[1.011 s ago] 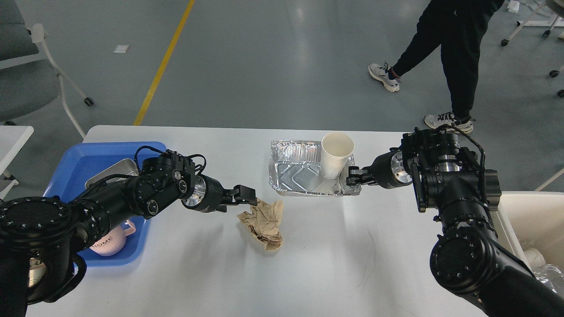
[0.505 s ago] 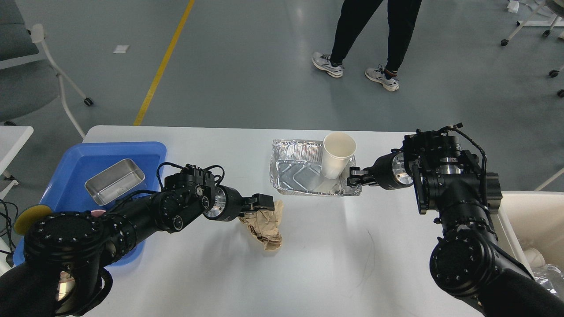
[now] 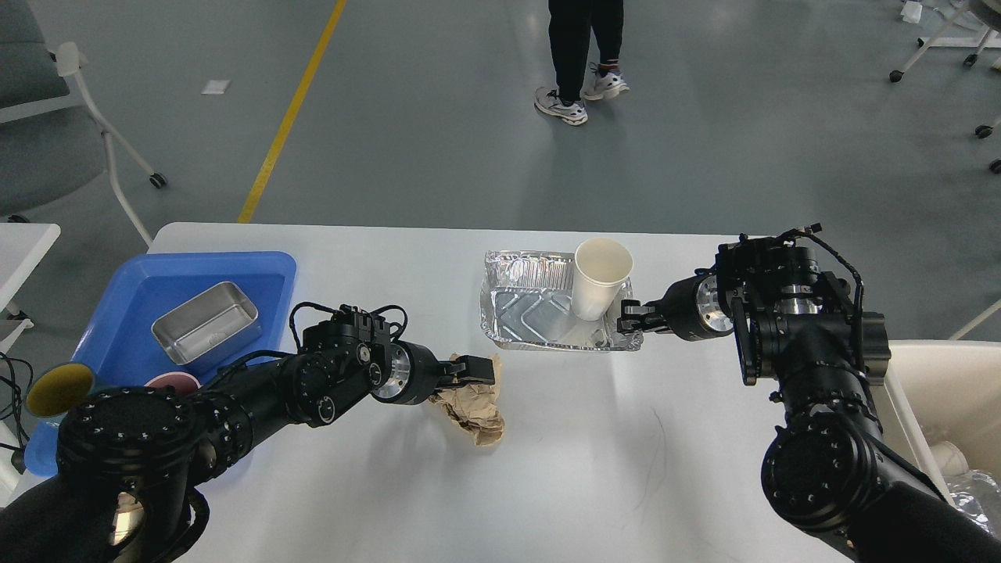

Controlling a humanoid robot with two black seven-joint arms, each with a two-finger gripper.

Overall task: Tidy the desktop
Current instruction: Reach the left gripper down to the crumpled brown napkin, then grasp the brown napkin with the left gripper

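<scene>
The white desktop [image 3: 594, 461] holds a foil tray [image 3: 539, 317] at the back middle, with a white paper cup [image 3: 599, 277] standing upright in its right end. My right gripper [image 3: 630, 317] is shut on the foil tray's right rim. A crumpled brown paper [image 3: 477, 410] lies in front of the tray, left of centre. My left gripper [image 3: 483, 369] is low over the paper's upper edge. Its fingers are dark and I cannot tell whether they are open or holding the paper.
A blue tray [image 3: 137, 277] at the desktop's left end holds a steel box [image 3: 205, 322], a pink cup [image 3: 172, 381] and a yellow-lined cup [image 3: 59, 389]. A white bin [image 3: 950, 391] stands off the right edge. A person [image 3: 583, 47] walks behind the table.
My left arm has swung right and down, bringing its gripper onto the brown paper and uncovering the blue tray. The foil tray and cup have barely moved. The person has walked left.
</scene>
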